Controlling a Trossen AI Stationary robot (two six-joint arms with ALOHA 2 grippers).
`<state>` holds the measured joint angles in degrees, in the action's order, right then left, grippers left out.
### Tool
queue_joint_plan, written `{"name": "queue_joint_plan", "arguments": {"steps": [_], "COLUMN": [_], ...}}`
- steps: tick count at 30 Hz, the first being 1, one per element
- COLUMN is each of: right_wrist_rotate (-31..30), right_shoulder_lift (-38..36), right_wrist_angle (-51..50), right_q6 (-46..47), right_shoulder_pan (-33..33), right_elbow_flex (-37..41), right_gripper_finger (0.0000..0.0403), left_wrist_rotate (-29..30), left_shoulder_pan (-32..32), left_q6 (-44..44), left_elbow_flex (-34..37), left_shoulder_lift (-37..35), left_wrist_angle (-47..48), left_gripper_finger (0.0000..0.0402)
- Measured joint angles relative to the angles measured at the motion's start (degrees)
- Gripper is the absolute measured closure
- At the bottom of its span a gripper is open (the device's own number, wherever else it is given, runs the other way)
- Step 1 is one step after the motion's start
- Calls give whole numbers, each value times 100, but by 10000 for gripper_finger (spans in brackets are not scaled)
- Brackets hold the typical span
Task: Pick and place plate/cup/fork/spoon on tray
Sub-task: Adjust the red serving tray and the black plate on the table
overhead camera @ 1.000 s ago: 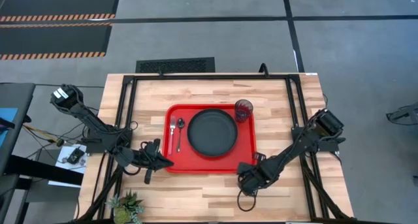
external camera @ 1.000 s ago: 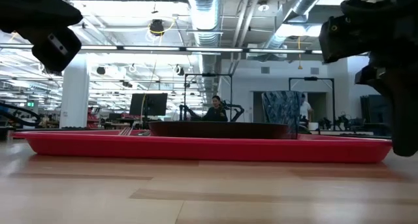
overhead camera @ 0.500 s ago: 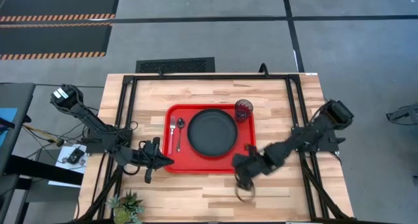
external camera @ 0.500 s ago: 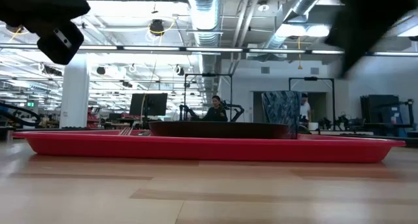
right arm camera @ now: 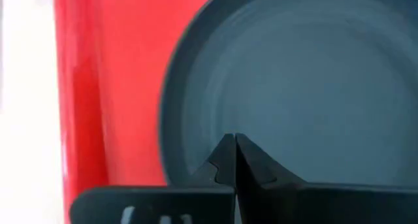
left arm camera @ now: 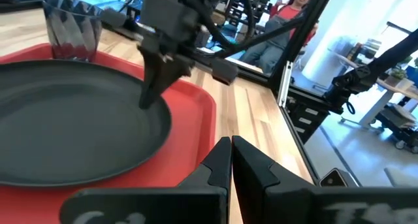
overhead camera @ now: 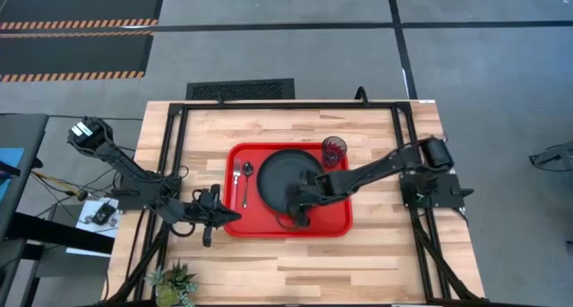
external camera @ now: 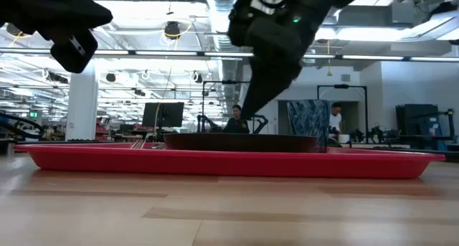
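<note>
- The red tray (overhead camera: pixel 288 225) lies mid-tabletop (overhead camera: pixel 376 262), carrying the plate (overhead camera: pixel 285 168), the cup (overhead camera: pixel 334 149) at its far right corner, and the fork (overhead camera: pixel 236 174) beside the spoon (overhead camera: pixel 246 174) along its left side.
- Right claw (overhead camera: pixel 296 206) hangs over the plate's near rim, fingers pressed together, holding nothing.
- Left claw (overhead camera: pixel 231 217) sits at the tray's near-left corner, closed and empty.
- No readable writing shows anywhere.

No legible text, label, brand, number or sign anywhere on table, arms or room.
</note>
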<state>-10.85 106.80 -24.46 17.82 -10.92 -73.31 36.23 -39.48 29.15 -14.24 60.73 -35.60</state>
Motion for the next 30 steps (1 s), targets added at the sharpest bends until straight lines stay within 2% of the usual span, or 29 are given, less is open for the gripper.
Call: {"name": "queue_joint_plan", "arguments": {"steps": [5, 14, 30], "right_wrist_rotate": [498, 724, 837], "right_shoulder_lift": [443, 1068, 1013], "right_wrist_angle": [-39, -66, 511], "right_q6": [-187, -349, -858], "right_shoulder_pan": [8, 9, 9], "right_elbow_flex": [-359, -833, -906], "right_gripper_finger": [390, 390, 390], "left_wrist_rotate": [0, 4, 26], "left_shoulder_pan": [6, 6, 6], "left_q6": [-3, -3, -148], "left_elbow_flex": [0, 0, 0], "left_shoulder_lift": [0, 0, 0], "left_wrist_angle": [11, 21, 20], "left_gripper_finger": [401, 401, 401]}}
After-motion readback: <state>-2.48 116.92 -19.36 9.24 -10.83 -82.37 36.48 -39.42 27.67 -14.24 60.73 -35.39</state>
